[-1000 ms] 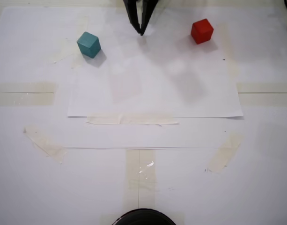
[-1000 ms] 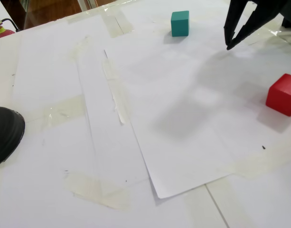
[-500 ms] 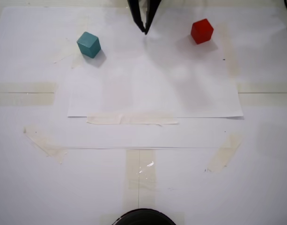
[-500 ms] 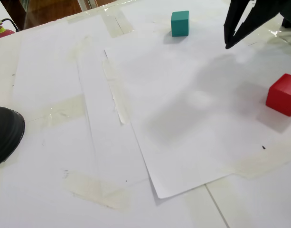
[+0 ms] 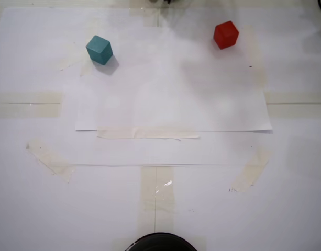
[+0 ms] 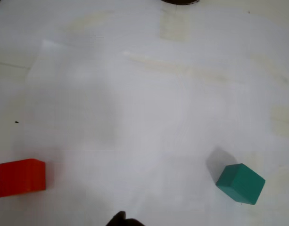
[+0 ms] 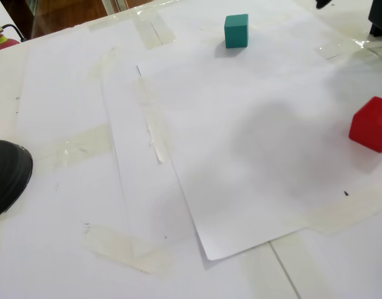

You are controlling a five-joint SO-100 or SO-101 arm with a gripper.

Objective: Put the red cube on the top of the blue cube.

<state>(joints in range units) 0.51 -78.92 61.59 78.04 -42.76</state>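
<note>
Two cubes lie on the white paper sheet [image 5: 170, 99] taped to the table, well apart, and neither is in my claw. The red cube [image 5: 225, 34] sits near the sheet's far right corner in a fixed view; the blue cube [image 5: 99, 49], really a teal colour, sits near the far left corner, turned so one edge faces the camera. Both rest flat on the paper, nothing stacked yet.

My claw [image 6: 123, 219] shows only as a dark tip at the bottom edge of the wrist view, so I cannot tell whether it is open or closed. It is raised clear of the sheet and holds nothing that I can see.

What the next move turns on: in the wrist view the red cube [image 6: 21, 177] lies off to the left of my tip, near the lower left corner, and the blue cube [image 6: 240, 183] lies off to the right. I judge I sit roughly between them, so I must swing toward the red one first.

The red cube is squared to my view, its faces plain and matte, edges crisp. A cube has no long axis, so I judge either pair of flat sides will take my fingers. The paper looks smooth, with strips of pale tape [image 5: 148, 134] along its near edge.
</note>
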